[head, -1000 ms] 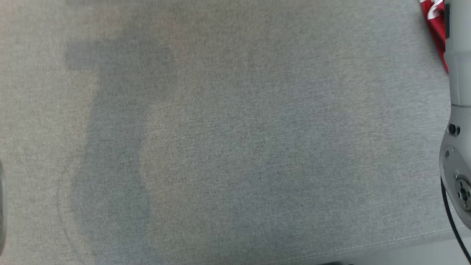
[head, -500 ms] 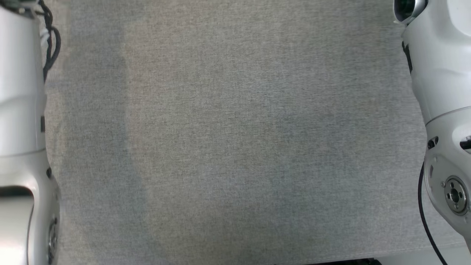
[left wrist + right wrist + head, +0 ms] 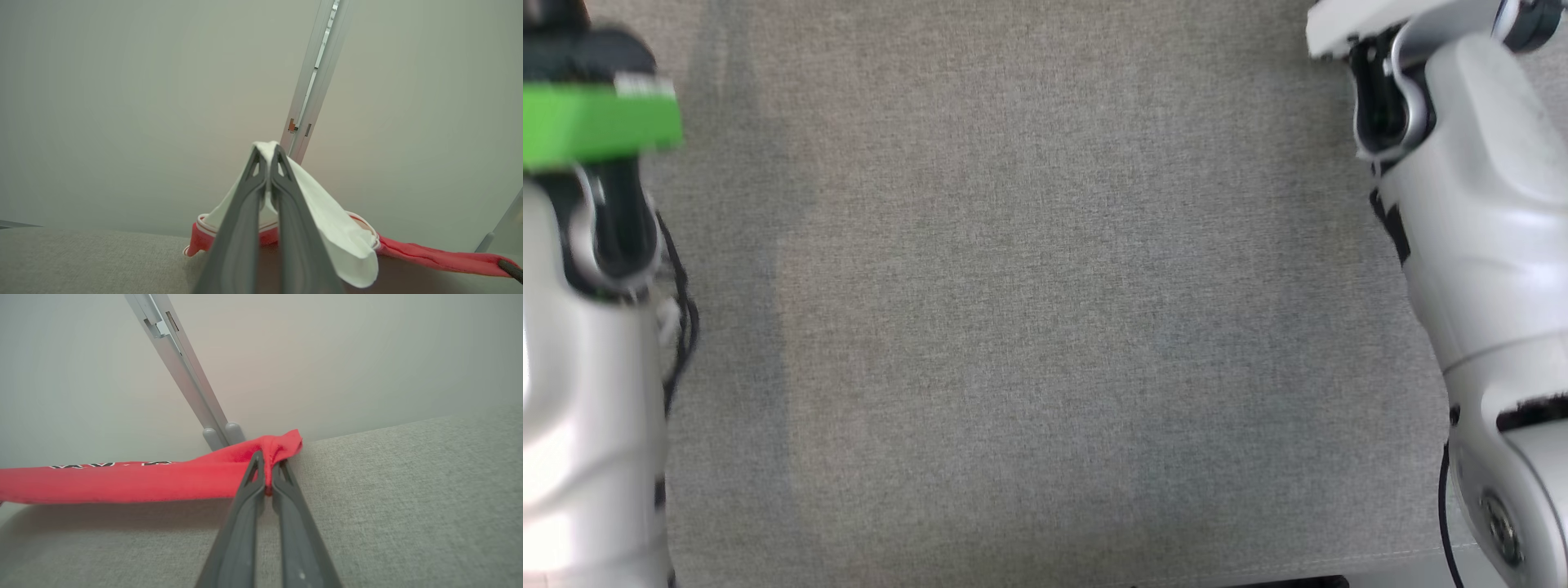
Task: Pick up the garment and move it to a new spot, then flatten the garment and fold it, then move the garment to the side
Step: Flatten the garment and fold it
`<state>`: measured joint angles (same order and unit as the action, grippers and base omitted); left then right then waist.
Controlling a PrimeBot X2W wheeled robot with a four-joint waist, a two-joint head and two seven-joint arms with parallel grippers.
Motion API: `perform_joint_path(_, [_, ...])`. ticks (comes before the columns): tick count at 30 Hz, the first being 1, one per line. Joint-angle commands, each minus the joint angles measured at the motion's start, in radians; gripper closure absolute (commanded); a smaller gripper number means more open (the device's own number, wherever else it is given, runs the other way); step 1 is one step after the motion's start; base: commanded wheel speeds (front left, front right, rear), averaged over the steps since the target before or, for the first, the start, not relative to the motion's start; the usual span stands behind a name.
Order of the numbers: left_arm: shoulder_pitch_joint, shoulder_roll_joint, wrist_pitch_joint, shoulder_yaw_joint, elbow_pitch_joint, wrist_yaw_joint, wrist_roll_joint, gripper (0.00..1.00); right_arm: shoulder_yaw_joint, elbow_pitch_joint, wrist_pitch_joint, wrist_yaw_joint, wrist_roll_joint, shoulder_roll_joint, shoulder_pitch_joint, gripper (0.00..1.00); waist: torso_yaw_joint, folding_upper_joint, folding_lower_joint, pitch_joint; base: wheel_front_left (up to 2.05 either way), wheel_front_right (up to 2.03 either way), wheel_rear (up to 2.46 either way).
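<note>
The garment is red with white parts and dark lettering. In the left wrist view my left gripper [image 3: 267, 153] is shut on a white fold of the garment [image 3: 327, 228], whose red body trails off to the right. My right gripper [image 3: 267, 457] is shut on a bunched red corner of the garment [image 3: 163, 477], which stretches taut to the left just above the grey surface. The head view shows my pale left forearm [image 3: 588, 392] and right forearm [image 3: 1486, 245] at the two sides, with the fingers and the garment beyond its top edge.
A grey fabric surface [image 3: 1045, 327] lies between the arms, its front seam [image 3: 1339, 559] near the bottom. A plain pale wall [image 3: 367, 355] with a slim metal post [image 3: 184, 367] rises behind the surface's far edge.
Both my arms have moved up. Both forearms now show further down the frame, and the red cloth seen at the top right a second ago is out of it.
</note>
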<state>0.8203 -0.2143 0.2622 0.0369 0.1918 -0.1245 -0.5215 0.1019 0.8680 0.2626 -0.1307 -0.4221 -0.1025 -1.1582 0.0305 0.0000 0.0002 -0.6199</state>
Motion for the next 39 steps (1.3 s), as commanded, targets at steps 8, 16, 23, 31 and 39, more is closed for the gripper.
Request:
perform_joint_path(8, [-0.395, 0.028, 0.003, -0.026, -0.19, -0.004, 0.002, 1.0, 0.114, -0.161, 0.003, 0.0, -0.182, -0.044, 0.27, 1.0, -0.005, 0.0, -0.0002, 0.165, 0.0, 0.0, 0.0])
perform_joint_path(16, [-0.69, 0.091, 0.003, -0.009, -0.214, -0.004, 0.049, 1.0, 0.136, -0.282, 0.003, 0.0, -0.272, -0.074, 0.544, 1.0, -0.016, 0.0, -0.0002, 0.317, 0.0, 0.0, 0.0])
perform_joint_path(23, [-0.855, 0.127, 0.003, -0.015, -0.212, -0.006, 0.031, 1.0, 0.097, -0.355, 0.003, 0.0, -0.278, -0.068, 0.756, 1.0, -0.021, 0.0, -0.0002, 0.44, 0.0, 0.0, 0.0])
perform_joint_path(31, [-1.016, 0.111, 0.003, 0.041, -0.276, -0.007, 0.064, 1.0, 0.063, -0.442, -0.008, 0.0, -0.291, -0.055, 0.942, 1.0, -0.022, 0.0, -0.0002, 0.516, 0.0, 0.0, 0.0])
perform_joint_path(39, [-1.149, 0.093, -0.013, 0.045, -0.372, 0.003, 0.057, 1.0, -0.011, -0.61, -0.086, 0.0, -0.286, -0.058, 1.114, 1.0, -0.021, 0.0, -0.0002, 0.538, 0.0, 0.0, 0.0])
